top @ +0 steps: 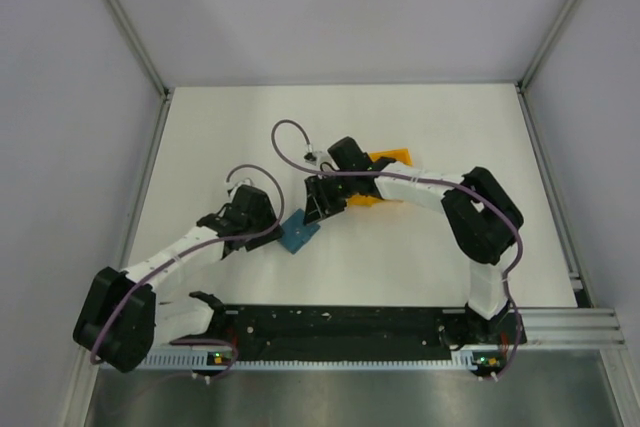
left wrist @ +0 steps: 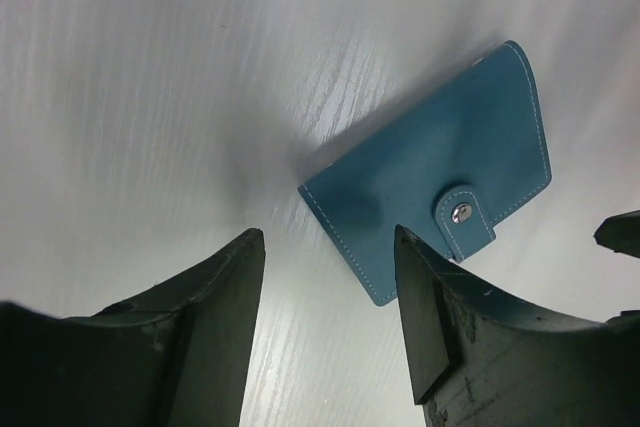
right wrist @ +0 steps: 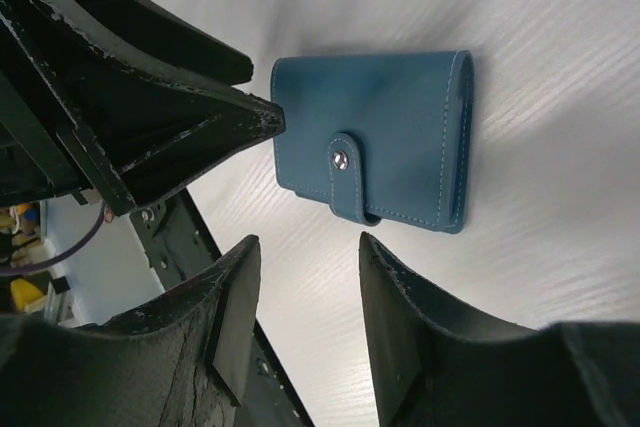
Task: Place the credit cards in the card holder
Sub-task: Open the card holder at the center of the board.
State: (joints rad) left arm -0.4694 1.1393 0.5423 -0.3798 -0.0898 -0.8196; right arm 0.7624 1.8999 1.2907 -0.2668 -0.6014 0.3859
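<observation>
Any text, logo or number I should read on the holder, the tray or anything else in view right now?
None can be read.
The card holder: plain blue faces with pale stitching, no brand or label.
Its metal snap: bare, with no legible stamp.
The orange tray: too small and partly hidden in the top view to show any print.

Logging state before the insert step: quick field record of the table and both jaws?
card holder: teal-blue, flat on table, between both arms
snap strap: fastened, holder closed
credit cards: none visible
orange tray: beyond holder, partly hidden by right arm
left jaws: open, empty, close to holder
right jaws: open, empty, close to holder
</observation>
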